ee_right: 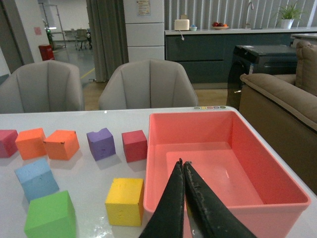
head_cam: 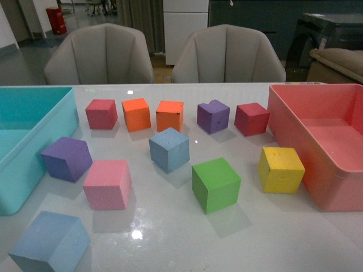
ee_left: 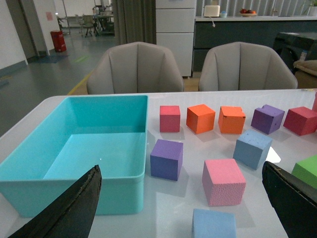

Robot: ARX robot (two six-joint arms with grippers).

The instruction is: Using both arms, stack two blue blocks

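Left tool (ee_left: 181, 168) stands wide, its black fingers (ee_left: 74, 208) far apart with nothing between them. Right tool (ee_right: 182, 166) is pinched closed on nothing and points toward the red bin (ee_right: 277, 193). Neither block is gripped, so the step in hand looks to be the first reach.

The near block (head_cam: 50, 242) lies at the desk's (head_cam: 170, 243) front left, just in front of the pink cube (head_cam: 108, 184) and not far from the teal bin (head_cam: 34, 119). The mid block (head_cam: 169, 148) sits mid-desk, apart from its neighbours, with the green cube (head_cam: 215, 184) closest on the robot's side.

To do this well, the left arm suits the near block. It should come straight down with the wrist turned so the fingers meet two flat opposite faces — the block lies skewed to the desk edge — and stay clear of the pink cube. The right tool would have to open before dropping on the mid block, which also sits corner-on. These look like soft foam, so I'd squeeze lightly and square the faces before letting go — a skewed top block may topple.
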